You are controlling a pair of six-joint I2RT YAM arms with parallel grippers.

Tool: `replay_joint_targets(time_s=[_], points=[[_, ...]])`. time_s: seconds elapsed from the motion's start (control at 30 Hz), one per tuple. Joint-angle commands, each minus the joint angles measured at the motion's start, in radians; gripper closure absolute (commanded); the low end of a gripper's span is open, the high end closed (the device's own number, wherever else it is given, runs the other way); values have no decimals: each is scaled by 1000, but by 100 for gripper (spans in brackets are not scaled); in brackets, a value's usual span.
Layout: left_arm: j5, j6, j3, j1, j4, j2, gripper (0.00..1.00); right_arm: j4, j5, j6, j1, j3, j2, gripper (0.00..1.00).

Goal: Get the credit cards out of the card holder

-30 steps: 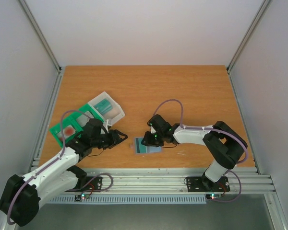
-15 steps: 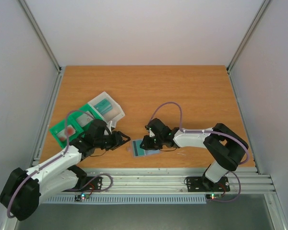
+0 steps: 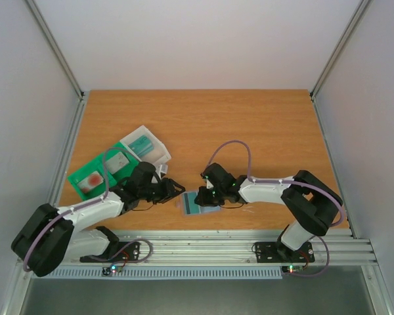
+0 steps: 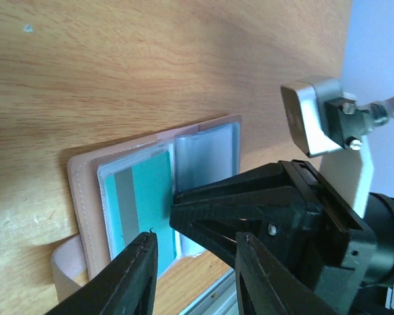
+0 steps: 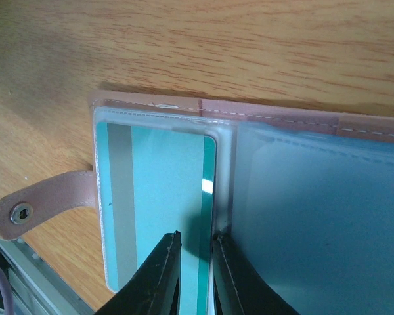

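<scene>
The card holder (image 3: 192, 203) lies open on the table near the front edge, pale pinkish with clear sleeves and a snap strap (image 5: 39, 205). A teal credit card (image 5: 157, 197) with a grey stripe sits in its left sleeve, and also shows in the left wrist view (image 4: 141, 197). My right gripper (image 5: 197, 252) points down on the holder (image 5: 302, 125). Its fingers are almost together, with the card's inner edge between them, beside the middle seam. My left gripper (image 4: 196, 239) is open, just left of the holder (image 4: 85, 197) and above the table, facing the right gripper (image 4: 269, 210).
A green compartment tray (image 3: 98, 172) and a clear plastic box (image 3: 156, 152) holding a teal block stand at the left, behind my left arm. The table's front edge and metal rail (image 3: 217, 239) run just below the holder.
My left gripper has moved right, close to the holder. The holder and my right gripper have stayed about where they were.
</scene>
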Motion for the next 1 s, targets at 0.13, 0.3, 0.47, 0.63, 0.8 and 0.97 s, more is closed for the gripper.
replay_joint_targets(time_s=[0.13,0.3,0.47,0.63,0.8,0.97], points=[[-26,12,-4,-16,113,100,66,-45,32,22,7,-25,-43,82],[0,-5,-24,-23,210,183,66,-39,25,38,8,-24,-44,80],[5,1,-20,-26,248,243,69,-23,19,50,8,-31,-34,76],[-2,26,-24,-29,248,290,83,-4,17,61,8,-40,-36,75],[-8,41,-31,-29,252,319,90,8,21,66,8,-43,-37,75],[-42,74,-20,-29,197,338,96,18,19,71,5,-49,-44,76]])
